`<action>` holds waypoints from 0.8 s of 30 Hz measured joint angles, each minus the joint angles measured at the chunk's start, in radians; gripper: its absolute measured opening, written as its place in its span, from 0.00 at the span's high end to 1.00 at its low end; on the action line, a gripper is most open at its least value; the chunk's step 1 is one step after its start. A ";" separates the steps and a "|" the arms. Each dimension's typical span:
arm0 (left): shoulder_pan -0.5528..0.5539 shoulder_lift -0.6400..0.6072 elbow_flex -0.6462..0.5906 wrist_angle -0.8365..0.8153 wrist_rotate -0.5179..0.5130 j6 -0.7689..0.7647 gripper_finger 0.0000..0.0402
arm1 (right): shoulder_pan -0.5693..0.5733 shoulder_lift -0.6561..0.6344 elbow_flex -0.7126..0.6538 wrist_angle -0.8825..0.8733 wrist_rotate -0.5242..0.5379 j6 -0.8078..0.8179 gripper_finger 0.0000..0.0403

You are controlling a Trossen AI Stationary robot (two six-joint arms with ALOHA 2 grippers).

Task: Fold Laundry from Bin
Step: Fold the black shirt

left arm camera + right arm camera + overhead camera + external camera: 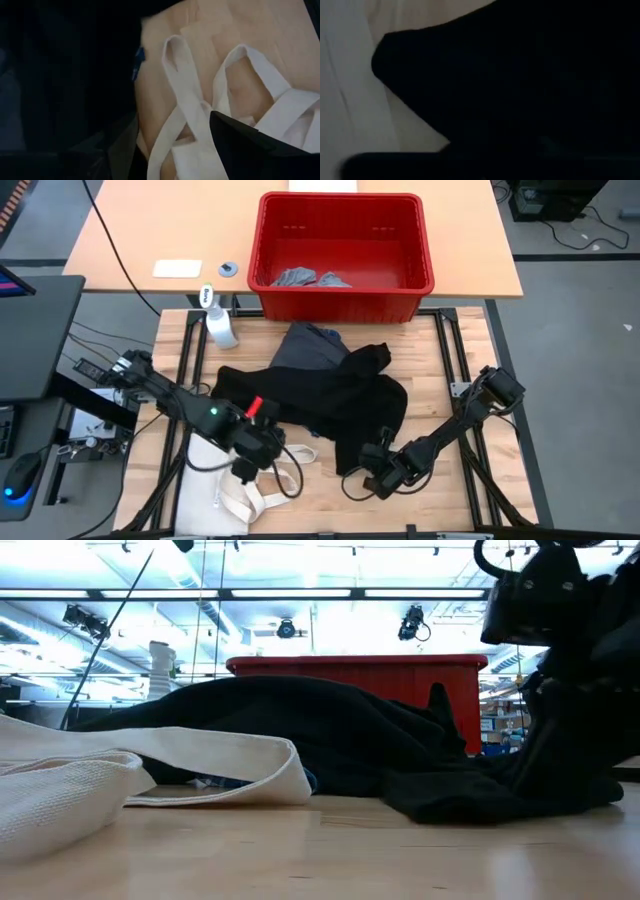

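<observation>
- The black piece (pixel 330 395) is lying spread in a heap on the tabletop (pixel 450 360), just in front of the bin (pixel 342 255); a grey piece (pixel 308 345) is poking out from under its edge nearest the bin.
- Two small light grey pieces (pixel 300 278) are sitting in the bin, at its front wall.
- The right pincer (pixel 372 478) is pressing down at the black piece's corner farthest from the bin. Its wrist view is filling with dark cloth, so I cannot tell whether its fingers are apart, together or clamped on the fabric.
- The left pincer (pixel 250 463) is hovering with fingers apart and empty, beside the black piece's other far corner and over the tote's (pixel 225 490) handles (pixel 185 95).
- Risk: the left pincer, being right above the tote's handles, could snag a strap instead of the garment and drag the tote along.
- Risk: if the right pincer is biting only a thin edge, or several layers at once, the piece could slip free or lift bunched.
- A spray bottle (pixel 220 325) is standing near the bin's front corner; a dragged garment could tip it.
- Hard to make out: the bit of blue (pixel 138 57) under the black piece's edge; the low view is hiding the far side of the heap.
</observation>
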 joint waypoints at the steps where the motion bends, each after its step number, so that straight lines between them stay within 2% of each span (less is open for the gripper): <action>1: -0.004 0.016 0.000 0.017 0.000 0.010 0.37 | -0.003 0.001 0.007 0.007 0.001 0.000 0.90; 3: -0.015 0.044 0.000 0.051 0.000 0.029 0.37 | -0.007 0.001 0.025 0.020 0.019 -0.011 0.96; 7: -0.032 0.092 0.000 0.137 -0.012 0.085 0.37 | -0.020 -0.010 0.100 0.008 0.074 -0.060 0.97; 14: -0.034 0.144 0.000 0.297 -0.048 0.138 0.37 | -0.043 -0.098 0.217 0.069 0.241 -0.198 0.98; 19: -0.028 0.163 -0.001 0.327 -0.131 0.139 0.37 | -0.048 -0.124 0.223 0.264 0.214 -0.363 0.99; 24: -0.019 0.178 0.000 0.360 -0.189 0.143 0.37 | -0.058 -0.125 0.223 0.351 0.185 -0.412 0.99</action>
